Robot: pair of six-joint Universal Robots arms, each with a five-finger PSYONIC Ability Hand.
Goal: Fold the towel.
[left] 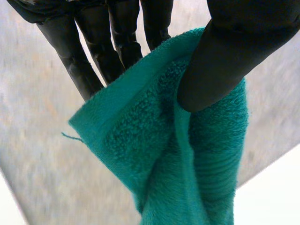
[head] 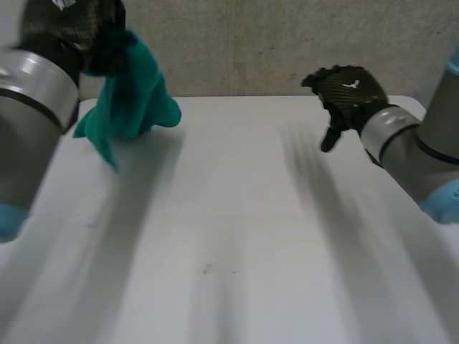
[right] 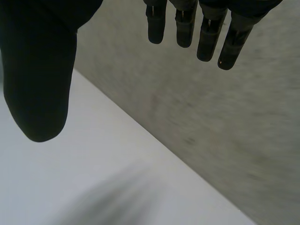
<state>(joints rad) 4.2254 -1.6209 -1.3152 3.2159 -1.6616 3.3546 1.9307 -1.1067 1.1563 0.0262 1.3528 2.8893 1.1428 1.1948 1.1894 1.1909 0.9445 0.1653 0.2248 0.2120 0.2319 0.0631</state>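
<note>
Towel [head: 133,100] hangs bunched over the desk's [head: 237,236] far left corner from our left robot hand [head: 79,29], pinched between thumb and fingers in its wrist view, we judge for shaking out, while our right robot hand [head: 350,89], in its own wrist view, has straight fingers and grasps nothing.

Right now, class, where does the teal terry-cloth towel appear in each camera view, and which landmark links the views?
Head view: the teal terry-cloth towel hangs bunched from the left hand, near the far left corner of the white table.
Left wrist view: the towel, pinched by the left hand between thumb and fingers.
Right wrist view: the open right hand over the table.
Shared landmark: the table's edge against the grey wall.
</note>
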